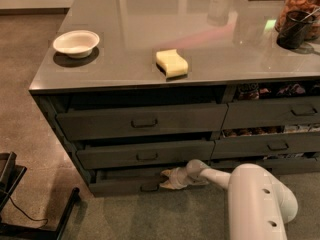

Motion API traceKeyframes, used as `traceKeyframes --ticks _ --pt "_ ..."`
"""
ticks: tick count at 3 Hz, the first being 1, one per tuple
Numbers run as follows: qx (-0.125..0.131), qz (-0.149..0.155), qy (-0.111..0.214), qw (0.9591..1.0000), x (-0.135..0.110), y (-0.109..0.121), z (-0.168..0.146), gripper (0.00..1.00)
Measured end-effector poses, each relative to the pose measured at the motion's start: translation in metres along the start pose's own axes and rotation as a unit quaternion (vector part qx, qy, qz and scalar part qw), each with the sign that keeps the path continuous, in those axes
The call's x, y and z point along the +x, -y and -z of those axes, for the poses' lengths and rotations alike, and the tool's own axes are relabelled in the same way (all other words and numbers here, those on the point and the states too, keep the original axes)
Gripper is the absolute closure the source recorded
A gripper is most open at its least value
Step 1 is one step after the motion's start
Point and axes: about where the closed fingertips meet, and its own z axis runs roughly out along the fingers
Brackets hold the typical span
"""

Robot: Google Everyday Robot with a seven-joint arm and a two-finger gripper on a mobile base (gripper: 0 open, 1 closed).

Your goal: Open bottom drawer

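The hand (169, 179) sits low against the front of the desk (125, 14), pressed to the face of the bottom drawer (117, 185), just right of its small loop handle (149, 188). Whether the hand is wide, narrow or already clamped on something, I cannot tell; it looks beside the handle rather than around it. The pale arm (217, 175) runs back from it to the right, towards the robot's white body in the lower corner.

The bottom drawer is the slim lowest front of the wider stack, under the middle drawer (112, 157) and the tall top drawer (100, 125). A dark gap shows above its front, so it may be slightly out, but it is far from open.

I judge the step in hand to be pulling the bottom drawer open. The next move is to carry on the straight pull outward along the drawer's line, without dragging sideways.

On the desk top lie a yellow sponge (172, 63) and a white bowl (76, 42), well apart from the work.
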Motion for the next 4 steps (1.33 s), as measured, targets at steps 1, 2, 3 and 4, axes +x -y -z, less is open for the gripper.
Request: traceKeyframes --ticks 1,2,3,4 --pt "-0.006 -0.003 -0.013 0.9999 -0.004 -0.011 0.007 1.00" --pt "-0.008 -0.005 -0.017 0.9998 -0.004 -0.015 0.008 1.00" --pt "-0.014 -0.016 -0.022 0.9995 -0.006 -0.027 0.011 1.00" --pt "-0.011 -0.021 -0.031 0.9992 -0.003 -0.026 0.016 1.00"
